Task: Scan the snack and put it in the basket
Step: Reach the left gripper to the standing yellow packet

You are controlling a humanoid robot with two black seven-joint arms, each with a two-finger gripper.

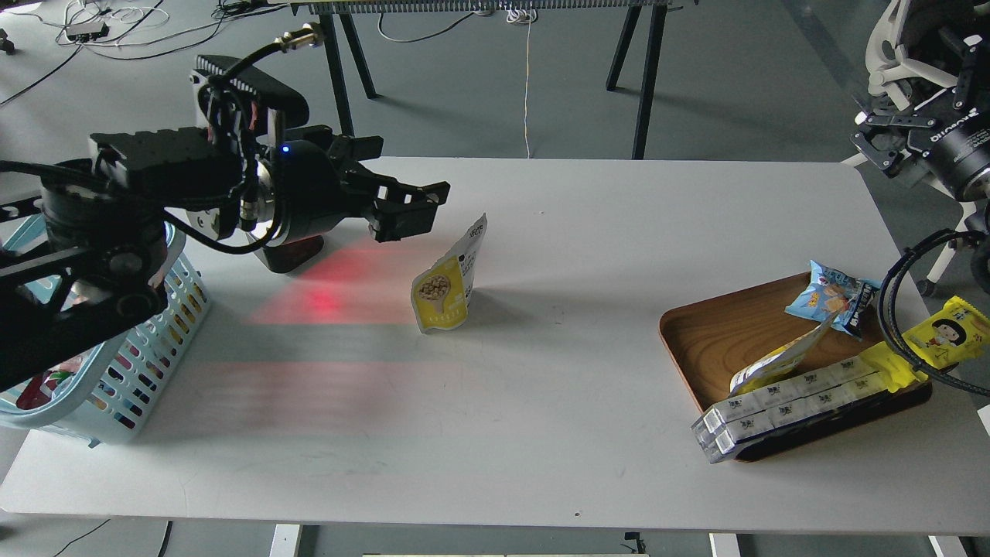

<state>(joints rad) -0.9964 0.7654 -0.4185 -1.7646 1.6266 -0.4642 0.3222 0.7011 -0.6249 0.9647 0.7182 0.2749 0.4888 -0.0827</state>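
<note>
The snack (pixel 447 280), a yellow-and-white pouch with a picture of nuts, stands upright on the white table (pixel 541 433) near its middle. My left gripper (pixel 418 209) hovers just up and left of the pouch, fingers pointing right, open and empty, not touching it. The light-blue basket (pixel 116 387) sits at the table's left edge, largely hidden behind my left arm, with a packet inside. My right gripper (pixel 865 133) is open and empty, high beyond the table's far right corner.
A black scanner (pixel 292 251) is mostly hidden behind my left arm and casts red light on the table (pixel 321 298). A brown wooden tray (pixel 719 333) at the right holds a blue packet (pixel 831 298), a long yellow wrapper (pixel 940 336), a white multipack (pixel 789 402) and another pouch (pixel 777 360).
</note>
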